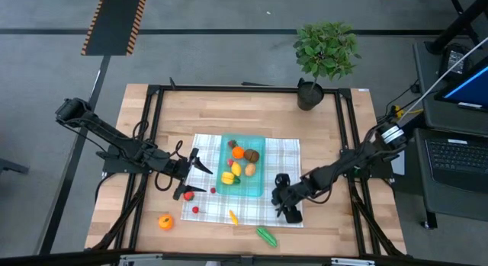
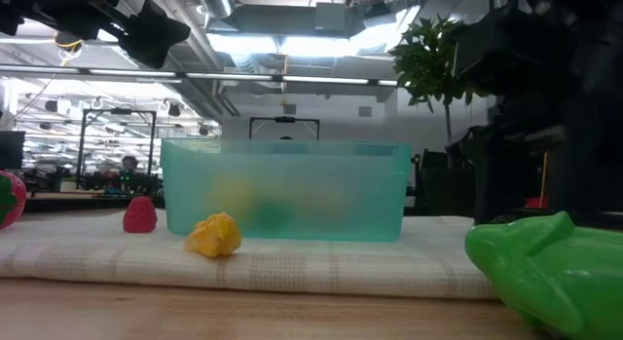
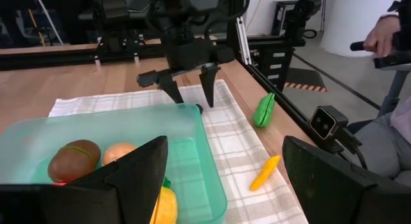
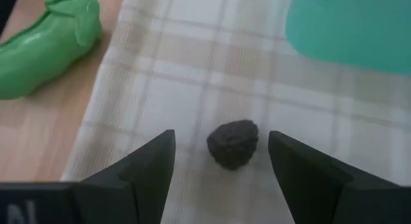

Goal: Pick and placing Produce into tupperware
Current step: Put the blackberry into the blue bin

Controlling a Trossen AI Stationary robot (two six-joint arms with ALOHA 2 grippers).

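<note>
Right gripper (image 4: pixel 218 169): stood with its jaws spread wide and empty, poised low over the checked cloth (image 1: pixel 286 155), at the corner of the tupperware (image 1: pixel 243 166) nearest it.
Dark produce piece (image 4: pixel 234 143): lay on the cloth squarely between the two fingers of the right gripper, just ahead of the tips, touching neither.
Key relation: the dark piece was a roundish lump with no clear long axis, so the jaws needed no turning; a short advance and a squeeze looked like the whole next move.
Nearer arm: the right one by far; the left gripper (image 1: pixel 185 174) hung at the opposite side of the tupperware.
Right arm pose: reached in from the table's right edge, stretched diagonally and low, wrist pitched down toward the cloth.
Left gripper state: wide apart and holding nothing, aimed across the container.
Tupperware contents: several pieces already inside, among them a brown one (image 3: pixel 74 160), an orange one (image 1: pixel 238 152) and a yellow one (image 1: pixel 227 177).
Loose produce: green pod (image 4: pixel 48 44) on bare wood just off the cloth's edge near the right gripper, a yellow piece (image 1: pixel 232 217) on the cloth, an orange fruit (image 1: pixel 165 222) well apart on the wood.
Risk: the small lump might roll if one finger met it first.
</note>
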